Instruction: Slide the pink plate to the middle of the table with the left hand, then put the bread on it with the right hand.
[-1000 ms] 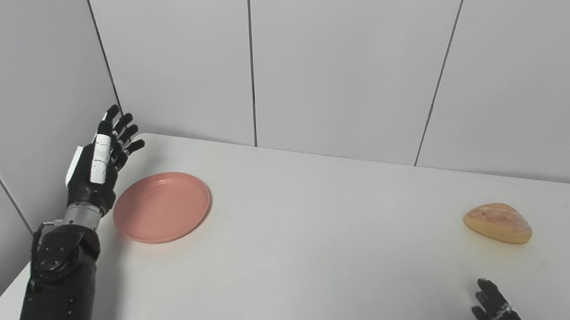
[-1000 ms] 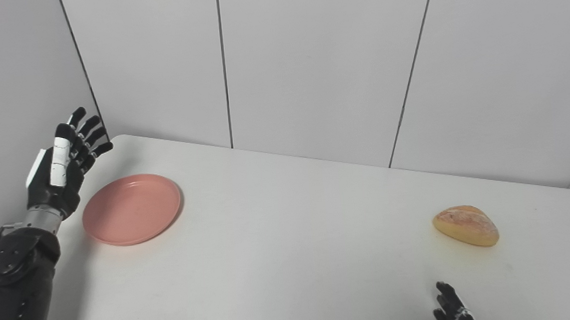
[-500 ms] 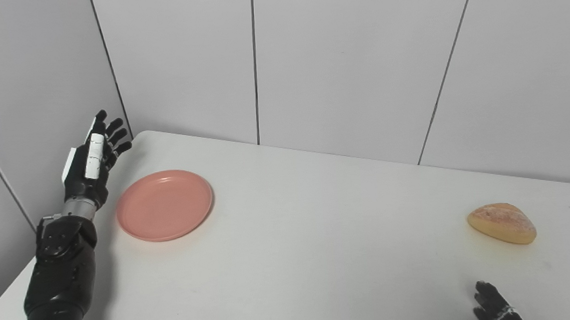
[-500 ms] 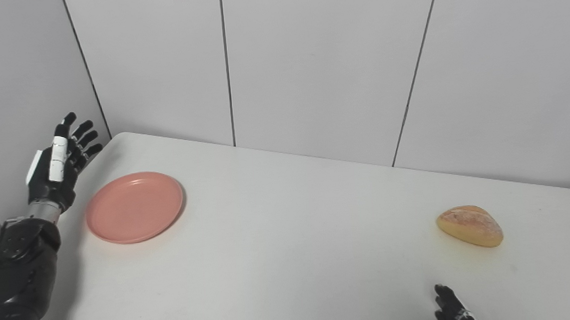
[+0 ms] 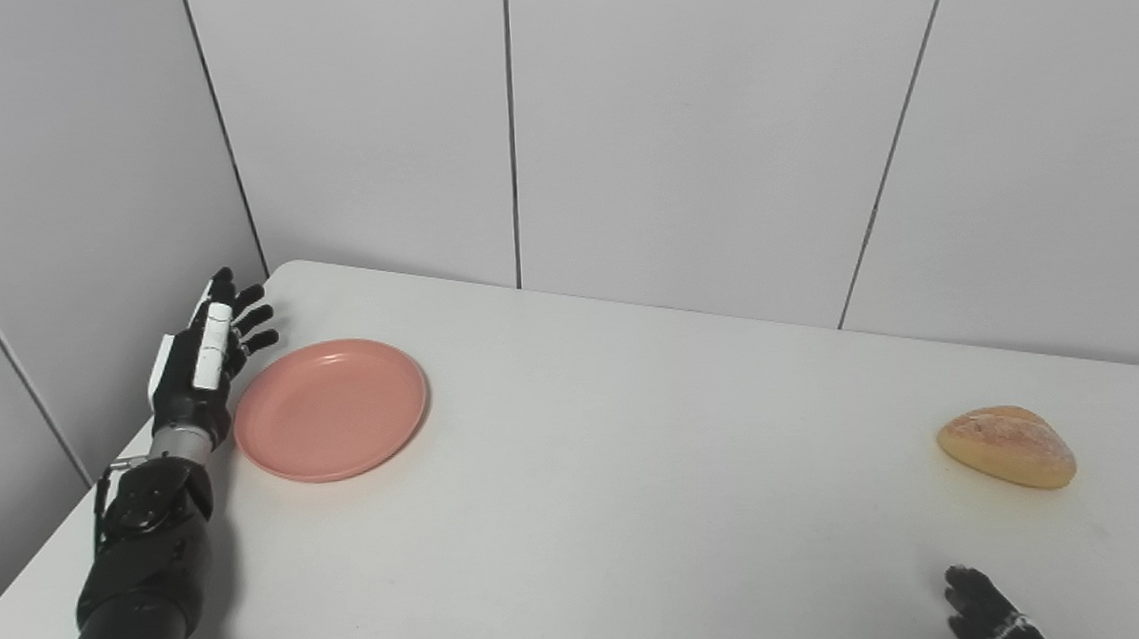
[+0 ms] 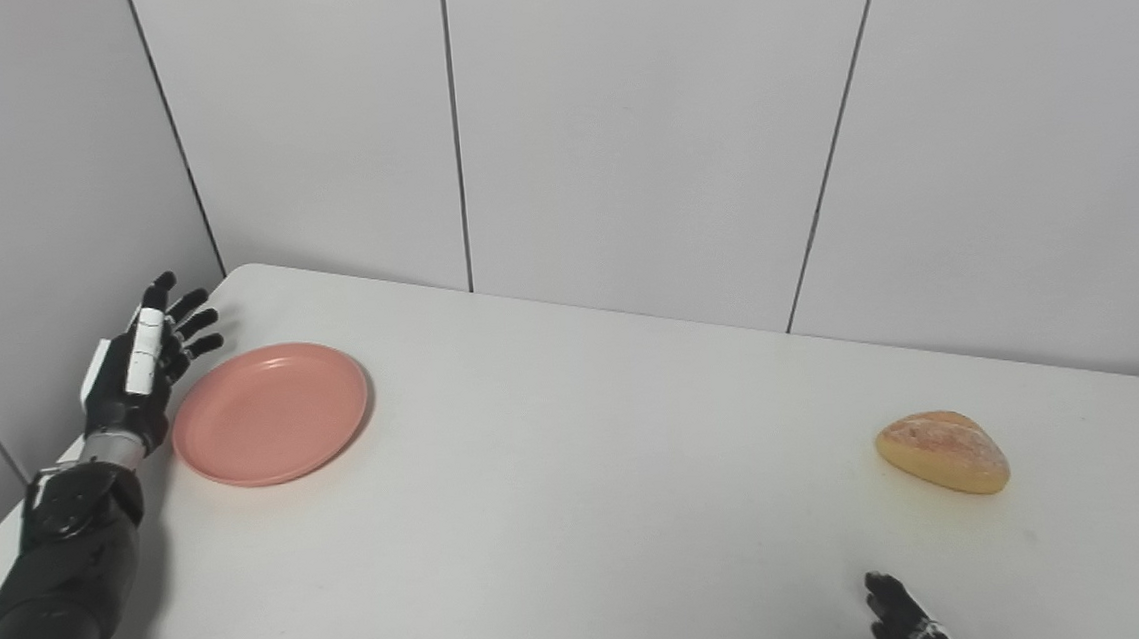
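Left robot hand (image 5: 200, 365) fingers spread wide, just left of pink plate (image 5: 331, 408). Bread (image 5: 1005, 446) far right on table (image 5: 641, 475). Right robot hand (image 5: 981, 611) mostly out of view; state can't be told.

Your left hand (image 5: 199, 360) looked like black plastic with white panels and a metal wrist; just beside it the pink plate (image 5: 331, 408) was smooth matt plastic. The bread (image 5: 1005, 446) had a rough crust; the table (image 5: 642, 495) was smooth and matt.
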Available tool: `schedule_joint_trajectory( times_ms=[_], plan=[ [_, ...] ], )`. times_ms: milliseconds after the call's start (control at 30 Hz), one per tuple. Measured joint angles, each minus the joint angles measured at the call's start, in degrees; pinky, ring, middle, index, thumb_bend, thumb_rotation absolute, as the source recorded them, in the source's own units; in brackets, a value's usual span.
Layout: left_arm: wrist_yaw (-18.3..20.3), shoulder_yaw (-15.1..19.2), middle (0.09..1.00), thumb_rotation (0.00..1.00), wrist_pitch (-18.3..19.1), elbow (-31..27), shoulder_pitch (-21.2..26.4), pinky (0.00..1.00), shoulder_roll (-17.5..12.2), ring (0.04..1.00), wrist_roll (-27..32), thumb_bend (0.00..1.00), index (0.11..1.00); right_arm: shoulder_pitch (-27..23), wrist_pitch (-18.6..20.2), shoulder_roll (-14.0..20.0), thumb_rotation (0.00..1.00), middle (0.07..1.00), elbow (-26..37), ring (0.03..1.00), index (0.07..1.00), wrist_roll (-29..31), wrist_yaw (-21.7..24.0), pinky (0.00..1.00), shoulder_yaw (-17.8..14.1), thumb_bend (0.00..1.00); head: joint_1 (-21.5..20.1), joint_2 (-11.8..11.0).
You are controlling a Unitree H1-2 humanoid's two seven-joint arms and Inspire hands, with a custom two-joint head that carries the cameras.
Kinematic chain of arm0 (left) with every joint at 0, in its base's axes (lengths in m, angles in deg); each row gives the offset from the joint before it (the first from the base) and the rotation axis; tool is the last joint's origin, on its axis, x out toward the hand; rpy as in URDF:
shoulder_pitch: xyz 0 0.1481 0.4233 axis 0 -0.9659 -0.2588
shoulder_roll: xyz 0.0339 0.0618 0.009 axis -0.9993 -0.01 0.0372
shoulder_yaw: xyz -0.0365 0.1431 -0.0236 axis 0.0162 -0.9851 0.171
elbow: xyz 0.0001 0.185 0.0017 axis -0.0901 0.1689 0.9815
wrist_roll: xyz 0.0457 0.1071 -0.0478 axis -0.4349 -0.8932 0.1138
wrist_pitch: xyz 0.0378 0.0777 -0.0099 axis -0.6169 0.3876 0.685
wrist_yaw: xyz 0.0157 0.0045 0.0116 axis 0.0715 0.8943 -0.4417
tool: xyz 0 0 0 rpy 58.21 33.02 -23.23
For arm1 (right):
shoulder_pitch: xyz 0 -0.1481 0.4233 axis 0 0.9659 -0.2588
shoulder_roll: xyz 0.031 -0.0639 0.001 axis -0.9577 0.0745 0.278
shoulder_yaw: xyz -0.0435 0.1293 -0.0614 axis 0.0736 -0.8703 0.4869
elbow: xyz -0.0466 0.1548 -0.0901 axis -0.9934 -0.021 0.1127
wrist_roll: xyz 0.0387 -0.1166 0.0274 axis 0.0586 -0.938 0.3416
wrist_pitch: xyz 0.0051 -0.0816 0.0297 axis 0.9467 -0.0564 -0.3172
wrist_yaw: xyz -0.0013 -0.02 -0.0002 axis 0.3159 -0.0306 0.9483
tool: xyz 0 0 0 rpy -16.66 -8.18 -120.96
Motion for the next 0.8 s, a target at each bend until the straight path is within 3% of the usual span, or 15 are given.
schedule_joint_trajectory(
  times_ms=[267, 500, 567, 800],
  plan=[
    [-2.4, 1.0, 0.865, 0.87, -0.1, 0.0, 0.0, 0.79, 0.4, 0.846, -0.2, 1.00, 0.932, 0.0, 0.0, 0.9, 1.00, 0.907, 0.0, 0.947, 0.834, 0.6, 0.4, 0.99, -0.4, 0.89, 1.1, -0.6],
    [-2.3, 1.9, 0.879, 0.84, -0.3, 2.2, 0.8, 0.81, 0.1, 0.861, -0.4, 0.94, 0.945, -0.4, 0.0, 0.9, 1.00, 0.905, -1.3, 0.938, 0.836, 1.0, 0.4, 0.98, -0.5, 0.90, 0.7, -2.2],
    [-2.9, 1.8, 0.854, 0.85, -0.4, 3.6, 1.1, 0.77, -0.2, 0.821, -1.1, 0.96, 0.919, -0.6, 0.0, 0.9, 1.00, 0.912, -1.6, 0.948, 0.846, 1.0, 0.4, 0.99, -0.5, 0.90, 0.8, -1.9],
    [-4.2, 2.0, 0.827, 0.88, -0.4, 3.4, 0.9, 0.78, -0.2, 0.811, -1.8, 0.96, 0.915, -0.3, 0.0, 0.9, 1.00, 0.921, -0.9, 0.954, 0.863, 1.4, 0.3, 1.00, -0.5, 0.88, 0.6, -0.4]
  ],
)
